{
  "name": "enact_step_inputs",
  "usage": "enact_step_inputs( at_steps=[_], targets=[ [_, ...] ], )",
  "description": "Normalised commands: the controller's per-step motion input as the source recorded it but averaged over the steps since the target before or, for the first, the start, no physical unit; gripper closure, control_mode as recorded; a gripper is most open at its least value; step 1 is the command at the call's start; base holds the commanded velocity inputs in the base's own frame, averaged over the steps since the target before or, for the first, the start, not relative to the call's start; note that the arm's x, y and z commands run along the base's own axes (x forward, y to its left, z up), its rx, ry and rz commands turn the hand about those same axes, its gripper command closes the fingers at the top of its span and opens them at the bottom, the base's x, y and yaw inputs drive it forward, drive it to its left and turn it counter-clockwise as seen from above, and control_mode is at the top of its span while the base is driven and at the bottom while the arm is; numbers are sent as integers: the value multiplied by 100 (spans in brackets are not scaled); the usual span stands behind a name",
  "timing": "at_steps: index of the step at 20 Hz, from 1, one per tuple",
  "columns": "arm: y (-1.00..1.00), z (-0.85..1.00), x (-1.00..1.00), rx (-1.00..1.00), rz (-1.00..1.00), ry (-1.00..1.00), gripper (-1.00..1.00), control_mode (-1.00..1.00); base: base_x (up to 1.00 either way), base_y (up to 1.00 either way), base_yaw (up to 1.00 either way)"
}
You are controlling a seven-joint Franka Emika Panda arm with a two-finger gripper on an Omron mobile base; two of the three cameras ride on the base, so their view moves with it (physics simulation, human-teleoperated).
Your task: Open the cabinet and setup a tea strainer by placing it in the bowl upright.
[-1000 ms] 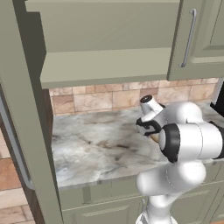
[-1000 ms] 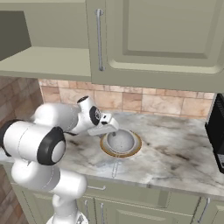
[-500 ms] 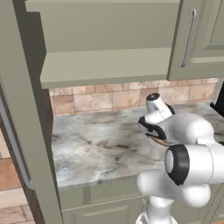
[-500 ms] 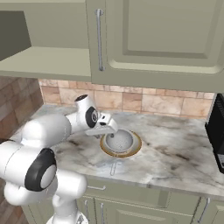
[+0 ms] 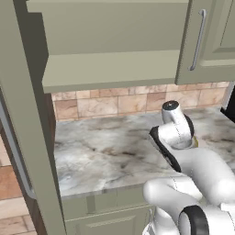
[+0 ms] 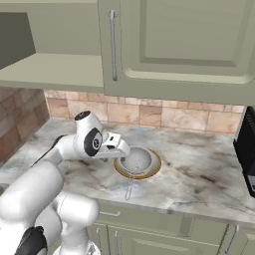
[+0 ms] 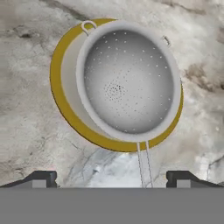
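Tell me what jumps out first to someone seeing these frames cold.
The tea strainer sits open side up in the bowl on the marble counter, its thin wire handle running out over the rim. The gripper hangs beside the bowl with its jaws open and holds nothing. Above the counter, the cabinet stands open, its shelf bare as far as can be seen.

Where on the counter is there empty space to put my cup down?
The marble counter is bare on the left, from the open cabinet door to the robot arm. More bare marble lies right of the bowl, up to the dark appliance. It is crowded around the bowl: the tea strainer sits inside, its handle sticks out toward the counter's front edge, and the open gripper hovers beside it.
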Motion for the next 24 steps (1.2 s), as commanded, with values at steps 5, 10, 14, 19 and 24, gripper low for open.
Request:
enact_step_inputs(
  at_steps=[5,10,14,19,24],
  targets=[
    [38,38,-55,2,6,-9,-100,-100,0,0,0],
    [95,46,-21,0,1,1,-100,-100,0,0,0],
    [86,59,-16,1,0,5,-100,-100,0,0,0],
    [47,57,-20,8,0,3,-100,-100,0,0,0],
    [8,18,-11,24,1,4,-100,-100,0,0,0]
  ],
)
